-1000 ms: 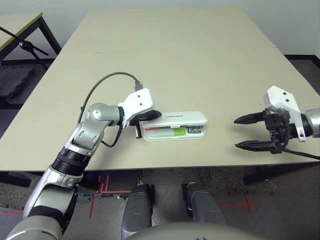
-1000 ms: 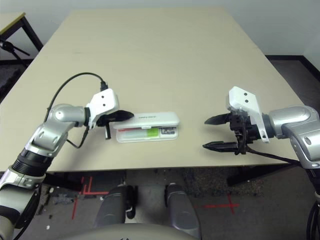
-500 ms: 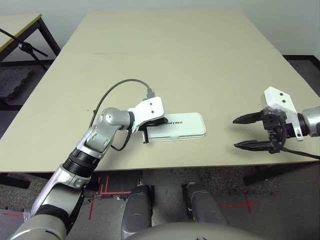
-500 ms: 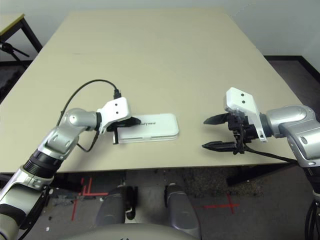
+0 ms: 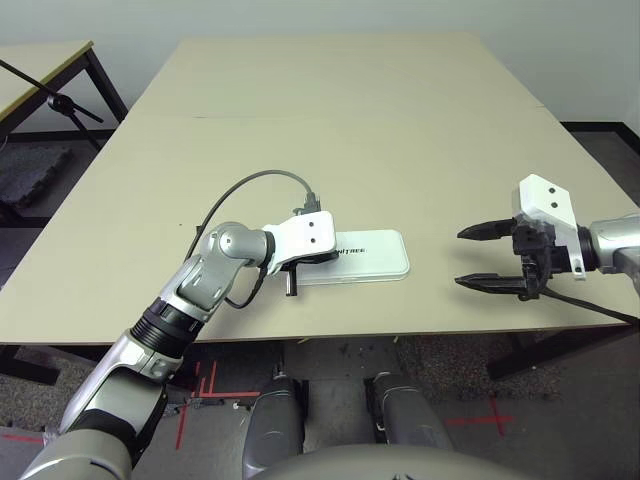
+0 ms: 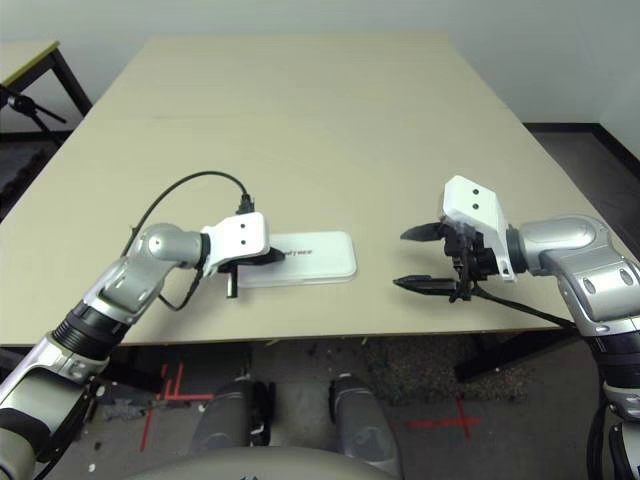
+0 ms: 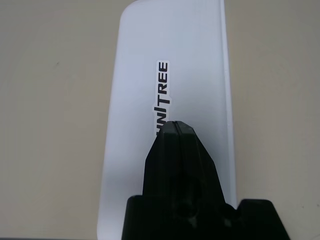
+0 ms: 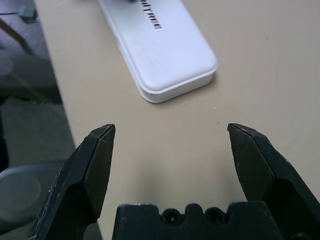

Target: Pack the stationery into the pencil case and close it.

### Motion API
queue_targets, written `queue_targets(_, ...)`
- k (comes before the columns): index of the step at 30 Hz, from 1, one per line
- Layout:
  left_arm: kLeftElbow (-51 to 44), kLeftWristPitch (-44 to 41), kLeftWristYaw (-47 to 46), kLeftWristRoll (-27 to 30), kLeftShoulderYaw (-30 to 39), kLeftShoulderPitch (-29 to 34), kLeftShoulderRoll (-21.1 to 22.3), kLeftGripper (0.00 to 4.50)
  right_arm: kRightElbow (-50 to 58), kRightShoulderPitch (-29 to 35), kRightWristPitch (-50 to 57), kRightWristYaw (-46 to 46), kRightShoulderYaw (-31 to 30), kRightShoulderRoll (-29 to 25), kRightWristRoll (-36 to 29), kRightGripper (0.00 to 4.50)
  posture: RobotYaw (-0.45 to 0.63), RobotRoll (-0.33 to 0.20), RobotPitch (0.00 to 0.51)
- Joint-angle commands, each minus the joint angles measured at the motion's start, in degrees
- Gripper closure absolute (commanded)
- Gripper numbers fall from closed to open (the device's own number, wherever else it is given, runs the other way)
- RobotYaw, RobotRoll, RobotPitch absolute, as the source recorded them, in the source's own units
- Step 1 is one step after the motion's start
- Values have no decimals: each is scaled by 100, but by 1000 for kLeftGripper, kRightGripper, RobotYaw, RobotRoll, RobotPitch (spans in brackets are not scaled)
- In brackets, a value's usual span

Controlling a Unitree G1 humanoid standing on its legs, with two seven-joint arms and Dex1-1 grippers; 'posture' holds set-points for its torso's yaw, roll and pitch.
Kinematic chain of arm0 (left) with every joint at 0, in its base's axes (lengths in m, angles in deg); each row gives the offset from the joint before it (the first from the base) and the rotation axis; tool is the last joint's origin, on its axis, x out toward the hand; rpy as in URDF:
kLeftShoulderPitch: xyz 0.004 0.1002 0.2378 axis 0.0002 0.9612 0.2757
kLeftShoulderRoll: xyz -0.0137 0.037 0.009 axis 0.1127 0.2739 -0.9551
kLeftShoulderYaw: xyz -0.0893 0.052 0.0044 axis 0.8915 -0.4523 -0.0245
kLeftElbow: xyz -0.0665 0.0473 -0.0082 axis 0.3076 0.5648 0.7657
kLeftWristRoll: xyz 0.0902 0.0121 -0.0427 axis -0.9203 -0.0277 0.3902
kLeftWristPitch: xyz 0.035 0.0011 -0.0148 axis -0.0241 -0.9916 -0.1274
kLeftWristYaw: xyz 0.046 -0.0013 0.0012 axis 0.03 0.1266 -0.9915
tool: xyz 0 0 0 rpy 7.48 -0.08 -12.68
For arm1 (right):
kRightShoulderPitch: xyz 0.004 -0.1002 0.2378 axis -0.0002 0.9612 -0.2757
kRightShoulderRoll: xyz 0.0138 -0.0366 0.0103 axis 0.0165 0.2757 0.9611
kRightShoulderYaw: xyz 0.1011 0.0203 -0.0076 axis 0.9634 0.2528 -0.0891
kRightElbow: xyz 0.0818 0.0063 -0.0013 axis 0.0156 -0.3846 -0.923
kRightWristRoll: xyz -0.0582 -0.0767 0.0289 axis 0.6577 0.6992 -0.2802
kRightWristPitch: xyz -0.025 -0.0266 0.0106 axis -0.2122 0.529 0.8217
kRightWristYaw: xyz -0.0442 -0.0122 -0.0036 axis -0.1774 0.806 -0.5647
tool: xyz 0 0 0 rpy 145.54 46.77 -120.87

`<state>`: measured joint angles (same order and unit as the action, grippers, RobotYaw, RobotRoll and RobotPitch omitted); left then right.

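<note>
Pencil case (image 5: 360, 254) lies flat with its lid down on the tan table (image 5: 350, 120), near the front edge, dark logo facing up. Left gripper (image 7: 176, 131), fingers pressed together with nothing between them, rests its tip on the lid at the case's left end, over the start of the logo; whether it presses down or only touches is hard to judge. Right gripper (image 5: 476, 257) hovers well apart to the right of the case, jaws spread wide and empty, pointing toward it.
</note>
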<state>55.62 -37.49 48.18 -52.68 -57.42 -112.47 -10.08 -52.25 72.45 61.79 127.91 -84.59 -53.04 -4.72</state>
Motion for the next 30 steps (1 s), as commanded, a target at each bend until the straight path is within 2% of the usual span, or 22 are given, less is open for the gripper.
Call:
queue_targets(1,268,-90,-136,42,148,42,-95,4451,-236,-123,-212,-292,-22,181,212,0,-135,0,75)
queue_targets(2,286,-127,-251,136,311,39,-163,4451,-326,-171,-285,-412,9,263,258,0,-135,0,75)
queue_targets(5,484,-191,-795,508,1061,-23,-429,3851,-752,-456,-329,-1097,445,916,-2,0,-122,0,79)
queue_targets(9,820,-141,-1659,887,2046,-49,-751,2382,-1175,-778,-234,-2344,1331,1858,-396,0,-115,0,81)
queue_targets(12,1036,-79,-2136,1048,2563,-28,-834,1212,-1300,-752,-383,-2827,1646,2184,-436,0,-110,0,80)
queue_targets(15,1515,352,-2560,1067,2994,-74,-818,74,-1556,-843,-588,-3495,1950,2491,-361,0,-108,0,80)
queue_targets(19,2416,994,-3101,1014,3429,-272,-719,27,-2346,-1222,-1281,-4846,2449,2882,-85,0,-107,0,80)
queue_targets(22,3069,1408,-3533,1069,3762,-493,-640,27,-2987,-1397,-1871,-5662,2640,2959,211,0,-110,0,83)
queue_targets(27,4089,2171,-4697,1008,4310,-949,-523,27,-3952,-1721,-2504,-6435,2828,2879,395,0,-127,0,100)
queue_targets(30,4507,2518,-5110,976,4421,-1096,-472,27,-4234,-1898,-2627,-6526,2827,2828,377,0,-135,0,112)
